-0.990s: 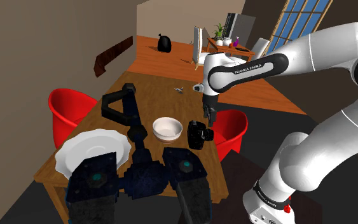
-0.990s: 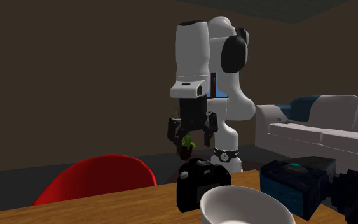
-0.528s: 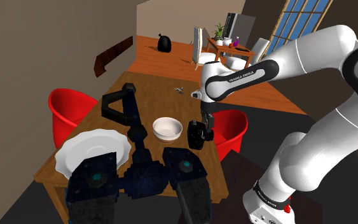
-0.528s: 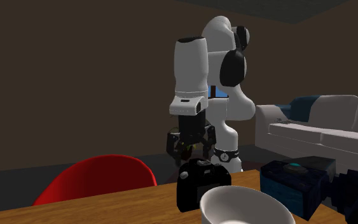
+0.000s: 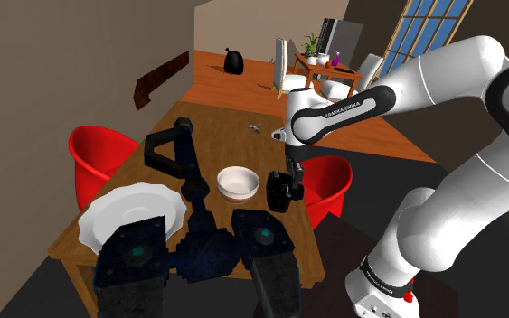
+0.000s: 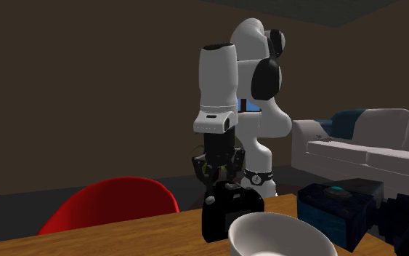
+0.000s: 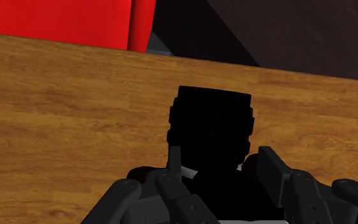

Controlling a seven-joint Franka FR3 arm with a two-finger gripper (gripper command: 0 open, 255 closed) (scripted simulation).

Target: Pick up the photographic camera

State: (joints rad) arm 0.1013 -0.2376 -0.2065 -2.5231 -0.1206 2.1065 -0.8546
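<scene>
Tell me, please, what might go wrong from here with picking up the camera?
The black camera stands near the table edge by the red chair; an off-centre squeeze by the open gripper could push it off. The white bowl sits close beside it and might get knocked during the lift.

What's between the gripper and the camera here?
Nothing. The wrist view shows the open gripper straddling the camera, a finger on each side, with no other object in the gaps. Bare table lies around it.
</scene>
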